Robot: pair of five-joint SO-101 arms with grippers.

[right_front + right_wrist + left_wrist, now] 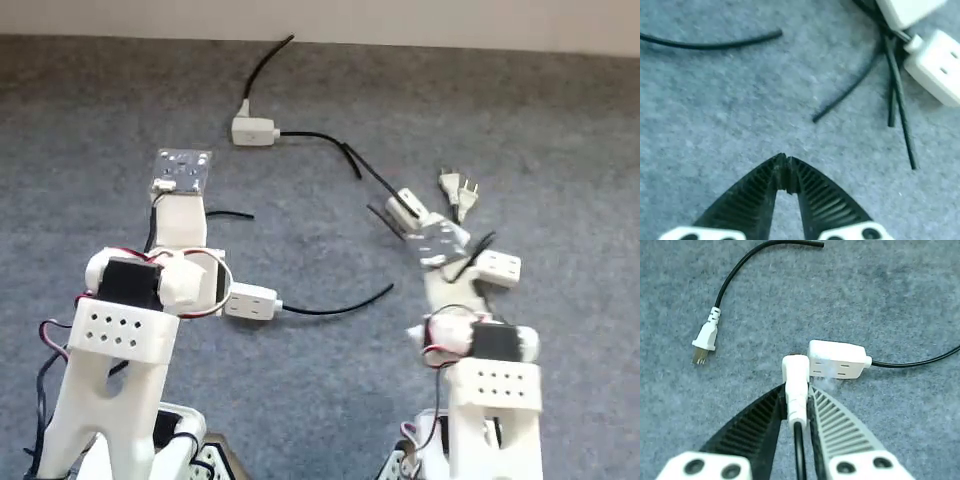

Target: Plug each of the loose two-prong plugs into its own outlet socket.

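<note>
My left gripper is shut on a white plug whose black cord runs back between the fingers. The plug's head hovers near the end of a white outlet socket; its prongs are hidden. Another two-prong plug lies loose on the carpet beyond. In the high view the left gripper sits left of that socket. My right gripper is shut on nothing, hovering over bare carpet near a white socket. Two loose plugs lie just past the right gripper.
A further socket with a black cord lies near the top of the high view, and one more beside the right arm. Black cords cross near the right gripper. Grey carpet covers the surface.
</note>
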